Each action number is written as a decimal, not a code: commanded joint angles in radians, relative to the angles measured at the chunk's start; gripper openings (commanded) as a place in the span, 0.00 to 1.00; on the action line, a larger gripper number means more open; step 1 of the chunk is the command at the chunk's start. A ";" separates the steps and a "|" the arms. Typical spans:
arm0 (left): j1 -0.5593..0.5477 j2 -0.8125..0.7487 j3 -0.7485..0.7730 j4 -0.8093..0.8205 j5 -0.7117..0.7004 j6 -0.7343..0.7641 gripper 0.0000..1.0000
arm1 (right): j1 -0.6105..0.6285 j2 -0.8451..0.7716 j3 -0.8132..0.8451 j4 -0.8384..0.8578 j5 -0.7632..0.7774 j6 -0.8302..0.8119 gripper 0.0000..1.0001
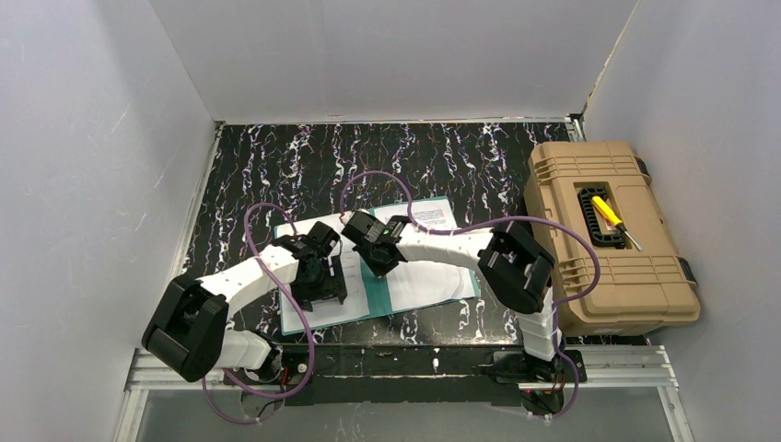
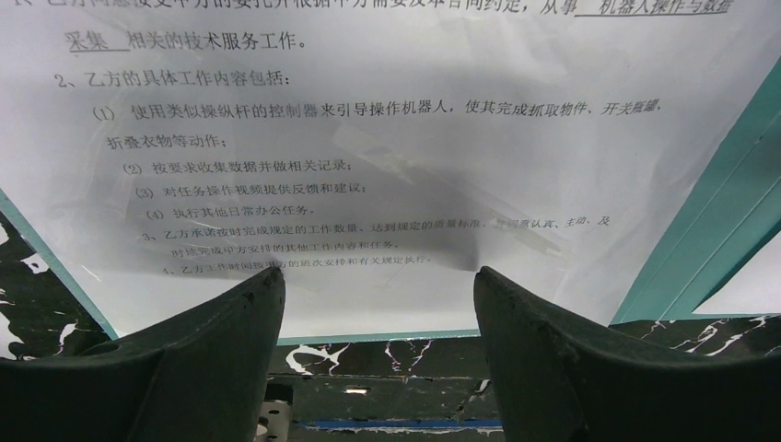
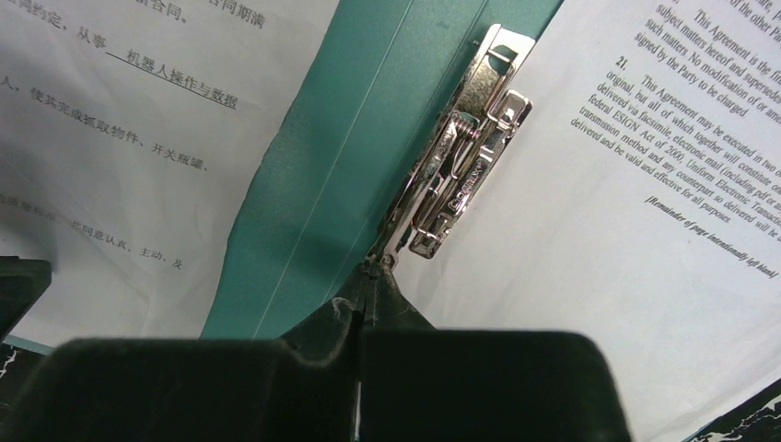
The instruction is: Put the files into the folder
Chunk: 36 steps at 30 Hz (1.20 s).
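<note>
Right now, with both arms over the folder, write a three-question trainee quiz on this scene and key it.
1. True or false: the left gripper is clamped on the printed sheet below it.
2. Pick one. The right gripper, fingers together, has its tips: A. at the metal clip on the spine of the folder; B. at the folder's outer edge; C. off the folder altogether.
3. In a few words: what lies in the lid recess of the tan toolbox?

Key: 1. False, its jaws stand apart above the sheet. 2. A. 3. A yellow-handled screwdriver.
</note>
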 commanded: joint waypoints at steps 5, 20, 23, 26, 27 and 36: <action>0.016 0.060 -0.074 0.069 0.006 0.014 0.73 | 0.006 0.080 -0.107 -0.020 -0.028 -0.001 0.01; 0.016 0.032 -0.065 0.061 0.020 0.018 0.71 | 0.004 -0.006 -0.065 0.063 -0.098 0.041 0.01; 0.016 0.027 -0.063 0.059 0.021 0.020 0.71 | 0.005 -0.036 -0.029 0.057 -0.088 0.047 0.01; 0.016 0.022 -0.062 0.058 0.021 0.022 0.71 | 0.004 -0.060 0.020 0.041 -0.076 0.047 0.04; 0.016 0.019 -0.062 0.056 0.021 0.023 0.71 | 0.004 -0.067 0.039 0.033 -0.069 0.046 0.07; 0.016 -0.021 -0.061 0.043 0.026 0.026 0.71 | -0.006 -0.116 0.136 0.020 -0.004 0.029 0.32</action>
